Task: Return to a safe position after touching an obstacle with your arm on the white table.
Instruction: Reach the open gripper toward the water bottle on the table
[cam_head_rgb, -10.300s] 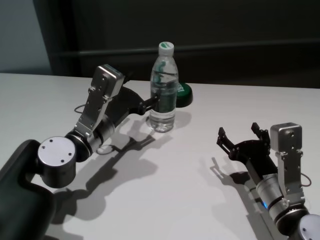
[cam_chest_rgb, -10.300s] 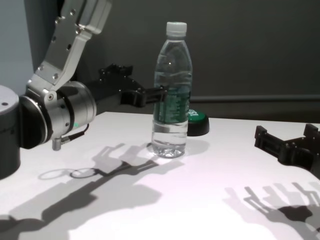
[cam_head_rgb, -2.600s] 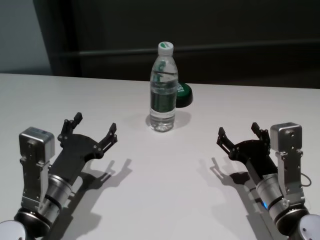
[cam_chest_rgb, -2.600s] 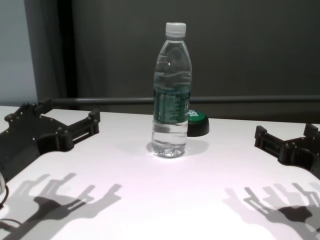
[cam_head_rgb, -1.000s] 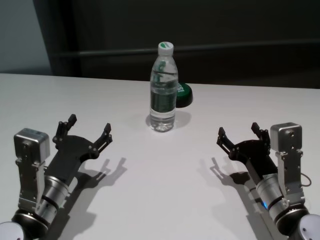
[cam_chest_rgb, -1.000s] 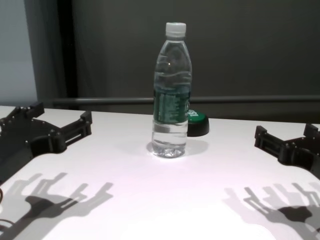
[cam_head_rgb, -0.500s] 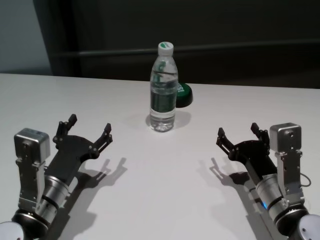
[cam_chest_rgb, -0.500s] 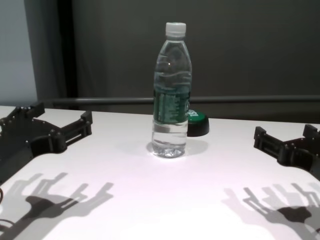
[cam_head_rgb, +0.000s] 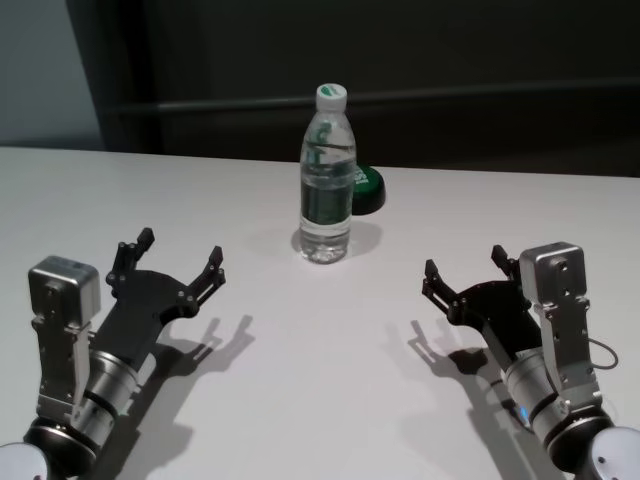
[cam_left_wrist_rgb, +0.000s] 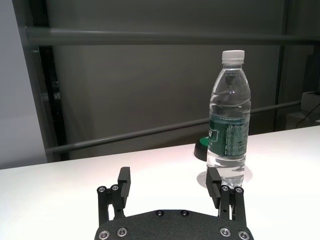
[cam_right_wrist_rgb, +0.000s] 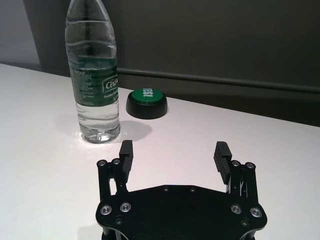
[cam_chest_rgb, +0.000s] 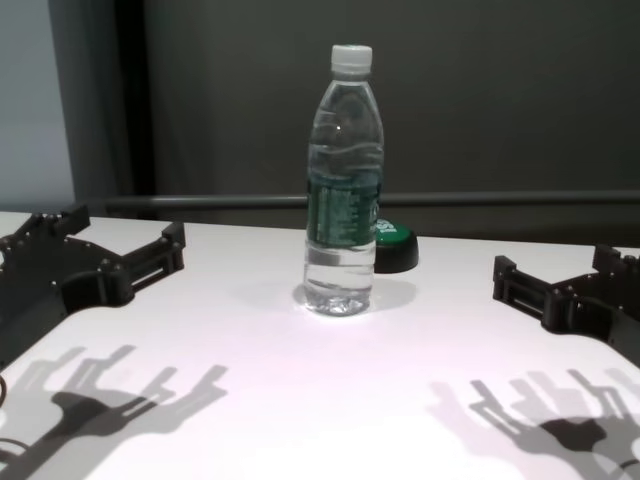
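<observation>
The obstacle, a clear water bottle (cam_head_rgb: 327, 175) with a white cap and dark green label, stands upright at the middle rear of the white table (cam_head_rgb: 320, 400). It also shows in the chest view (cam_chest_rgb: 344, 180), the left wrist view (cam_left_wrist_rgb: 229, 120) and the right wrist view (cam_right_wrist_rgb: 95, 75). My left gripper (cam_head_rgb: 168, 260) is open and empty, low over the table at the near left, well apart from the bottle; it shows in the chest view (cam_chest_rgb: 115, 240) too. My right gripper (cam_head_rgb: 466, 268) is open and empty at the near right, also apart from the bottle (cam_chest_rgb: 555, 275).
A low black puck with a green top (cam_head_rgb: 365, 190) sits just behind and right of the bottle; it shows in the right wrist view (cam_right_wrist_rgb: 146, 102) too. A dark wall with a rail runs behind the table's far edge.
The left arm, once up at the bottle, has pulled back to the near left and now holds still. In the last half second the right gripper has shifted slightly left.
</observation>
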